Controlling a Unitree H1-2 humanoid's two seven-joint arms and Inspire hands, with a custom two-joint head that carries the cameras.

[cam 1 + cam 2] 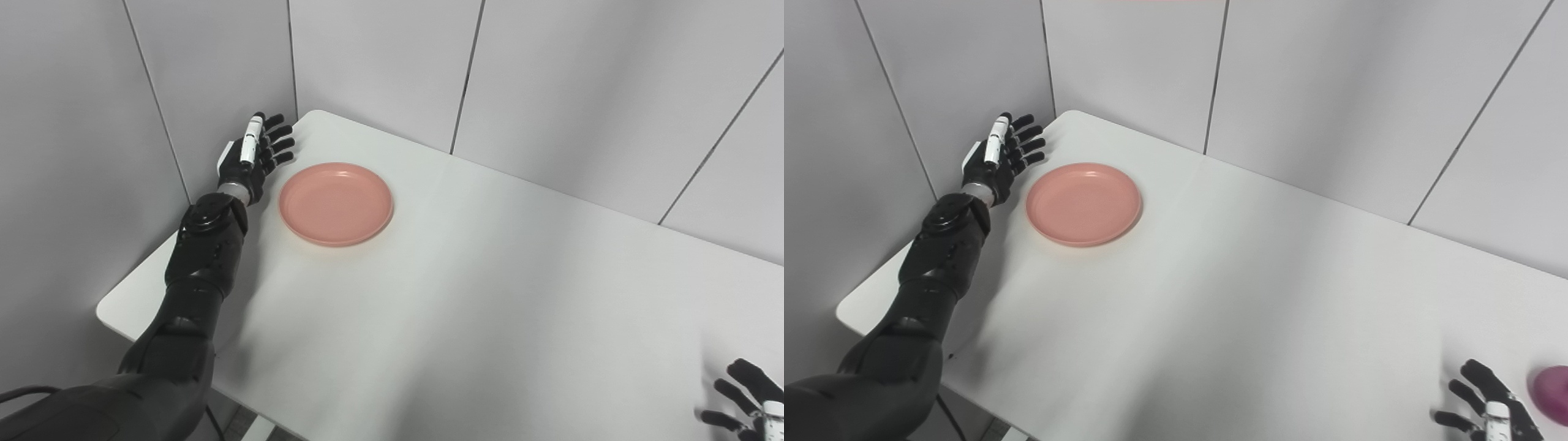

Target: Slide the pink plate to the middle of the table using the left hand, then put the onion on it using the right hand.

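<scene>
A white table (490, 294) is seen filling most of both views, backed by grey wall panels (380, 61) divided by dark seams; its far left corner is tucked into the angle of the walls. The left arm (196, 269) is extended from the lower left along the table's left edge. The pink plate (335, 203) is found lying flat and empty on the left part of the table, near the far corner and well away from the middle. The left hand (254, 156) is held just beside the plate's left rim, not clearly touching it; its fingers (278, 144) are stretched out and spread, nothing is held, and they are pointed toward the far corner. The right hand (1485, 401) is caught only partly at the lower right edge, fingers apart and raised, nothing gripped. The onion (1551, 387), purple and cut off by the frame, is noted in the right eye view alone, on the table just right of that hand, apart from it.
</scene>
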